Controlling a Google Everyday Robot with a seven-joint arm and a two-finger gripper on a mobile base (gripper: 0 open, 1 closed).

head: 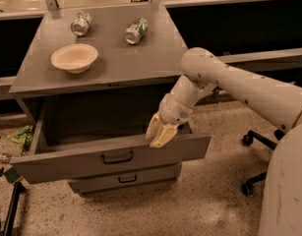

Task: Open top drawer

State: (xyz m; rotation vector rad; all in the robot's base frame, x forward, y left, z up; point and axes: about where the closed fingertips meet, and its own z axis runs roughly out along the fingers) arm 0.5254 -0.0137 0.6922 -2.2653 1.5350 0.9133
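Observation:
The top drawer [67, 163] of the grey cabinet stands pulled far out, its deep grey box showing empty inside. Its small black handle [117, 157] sits at the centre of the flat front. My gripper [160, 132] rests at the top edge of the drawer front, right of the handle, reaching down from the white arm [229, 82] that comes in from the right. A shallower drawer [123, 178] below is closed.
On the cabinet top [135, 63] stand a beige bowl [74, 58] and two lying cans [80, 23] [136, 30]. An office chair base [254, 181] stands on the floor at right. Green litter [21, 134] lies on the floor at left.

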